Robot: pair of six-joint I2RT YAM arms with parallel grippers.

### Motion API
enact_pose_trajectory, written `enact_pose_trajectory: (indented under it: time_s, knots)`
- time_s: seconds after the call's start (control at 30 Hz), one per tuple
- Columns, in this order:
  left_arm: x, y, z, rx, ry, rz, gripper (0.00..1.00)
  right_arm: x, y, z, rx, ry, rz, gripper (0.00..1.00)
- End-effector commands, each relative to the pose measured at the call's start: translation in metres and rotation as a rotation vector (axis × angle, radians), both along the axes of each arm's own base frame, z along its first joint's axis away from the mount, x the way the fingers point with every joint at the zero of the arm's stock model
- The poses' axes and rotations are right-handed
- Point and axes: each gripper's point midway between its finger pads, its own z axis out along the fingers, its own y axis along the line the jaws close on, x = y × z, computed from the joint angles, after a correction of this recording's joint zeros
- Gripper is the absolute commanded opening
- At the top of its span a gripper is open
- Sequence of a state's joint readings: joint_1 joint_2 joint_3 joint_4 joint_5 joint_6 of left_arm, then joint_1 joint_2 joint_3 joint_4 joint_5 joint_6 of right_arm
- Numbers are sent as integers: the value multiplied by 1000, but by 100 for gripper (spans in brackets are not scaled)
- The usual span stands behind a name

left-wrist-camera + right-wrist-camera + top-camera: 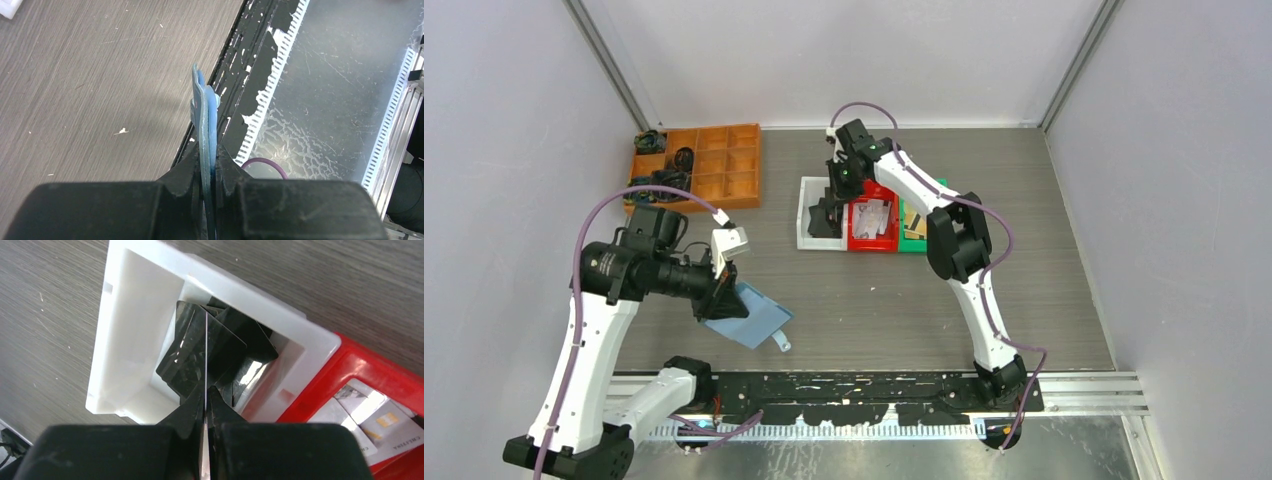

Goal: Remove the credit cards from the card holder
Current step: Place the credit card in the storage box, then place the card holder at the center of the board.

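**Ana:** Where was the card holder [754, 318]?

**Ben:** Left of centre in the overhead view, lifted off the table [1024, 300] with one corner drooping. The left gripper [724, 292] was clenched on its edge. In the left wrist view the blue leaves stood edge-on between the pads, running up the middle of the frame.

**Ana:** And the other arm?

**Ben:** The right gripper [205, 390] was closed on a single card [205, 350], seen only as a thin pale line. It hung over the white bin [125, 330] at upper centre of the overhead view, above a heap of dark cards [245, 347].

**Ana:** What could have gone wrong from there?

**Ben:** The card was pinched by a narrow strip near its edge. Had it been let go tilted, it might have caught the bin's wall or the heap, stood up on end, or slid over the rim toward the red bin [360, 360] touching it at lower right.

**Ana:** And on the left?

**Ben:** The holder hung from a small bite too. It could have twisted or slipped, and the leaves might have fallen shut, hiding the pockets. Whether any cards remained inside I could not tell; the view was edge-on.
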State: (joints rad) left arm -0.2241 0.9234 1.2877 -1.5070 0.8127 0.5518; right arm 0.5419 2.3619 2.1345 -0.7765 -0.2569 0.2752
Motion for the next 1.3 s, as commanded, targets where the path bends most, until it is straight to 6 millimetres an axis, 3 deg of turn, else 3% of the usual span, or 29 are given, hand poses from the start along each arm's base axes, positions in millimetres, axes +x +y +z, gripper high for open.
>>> enact_pose_trajectory:
  time_s: [0.0,0.13,0.23,0.4,0.47,0.57,0.6,0.63,0.7,0.73,0.83,0.93,1.1,1.27]
  knots:
    - [6,-4,5,-32,-59,-13,0,19,7,21,70,-64,-5,14]
    - [8,-5,5,-37,-67,-7,0,21,5,26,70,-83,-8,28]
    - [9,-5,4,-40,-57,-6,0,22,1,40,68,-118,-12,34]
    - [11,-6,5,-43,-66,-5,0,16,-3,81,98,-180,-14,43]
    - [13,-7,7,-49,-75,-2,0,10,-3,106,130,-214,-15,44]
    - [14,-9,10,-64,-86,-7,0,-12,6,148,217,-256,14,45]
    - [13,-10,12,-72,-94,-17,0,-27,10,170,268,-274,37,46]
    - [12,-11,13,-79,-100,-27,0,-41,16,174,311,-257,65,48]
    - [5,-13,17,-105,-129,-80,0,-83,31,201,431,-262,149,54]
    - [-1,-14,19,-120,-151,-117,0,-99,38,195,476,-228,184,57]
    - [-10,-17,24,-157,-259,-197,0,-163,58,207,630,-182,311,62]
    - [-4,-17,22,-158,-351,-207,0,-208,55,191,631,-140,337,62]
    - [19,-4,-7,4,-347,-221,1,-233,5,154,515,-191,193,65]
    - [59,10,-52,254,-245,-226,3,-234,-50,150,411,-314,15,68]
